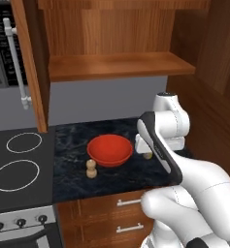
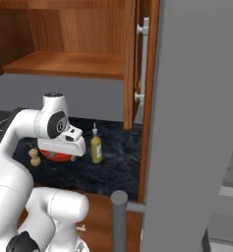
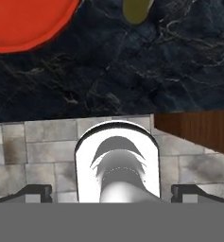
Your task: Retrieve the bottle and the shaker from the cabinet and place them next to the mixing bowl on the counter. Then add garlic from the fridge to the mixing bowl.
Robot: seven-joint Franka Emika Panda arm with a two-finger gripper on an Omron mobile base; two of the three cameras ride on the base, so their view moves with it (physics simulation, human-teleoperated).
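Counter (image 1: 111, 177) of dark veined stone runs in front of you, with the red mixing bowl (image 1: 110, 150) sitting on it near the middle in the left base view. Just beside the bowl, toward the stove side and nearer the counter's front edge, stands the small tan shaker (image 1: 91, 169), upright; it looks close to the bowl's rim, but you cannot tell whether they touch. On the bowl's other side, the yellow-green bottle (image 2: 96, 146) stands upright with a pale pointed cap, near the bowl but apart from it in the right base view. You will find no label, brand or lettering readable on the bottle, the shaker or the bowl.

Above the counter, the wooden cabinet shelf (image 1: 119, 65) is bare, and its door (image 2: 136, 64) hangs swung outward with a pale bar handle. A cooktop (image 1: 19, 162) with white ring marks lies to the left of the counter, with knobs below it. A tall grey panel (image 2: 196, 123) fills the right side of the right base view.

In the hand view, your gripper (image 3: 111, 193) looks down past the counter's front edge at the grey tiled floor (image 3: 38, 146); the jaws are spread wide, holding nothing. The bowl's rim and the bottle's base show at the top of that view.
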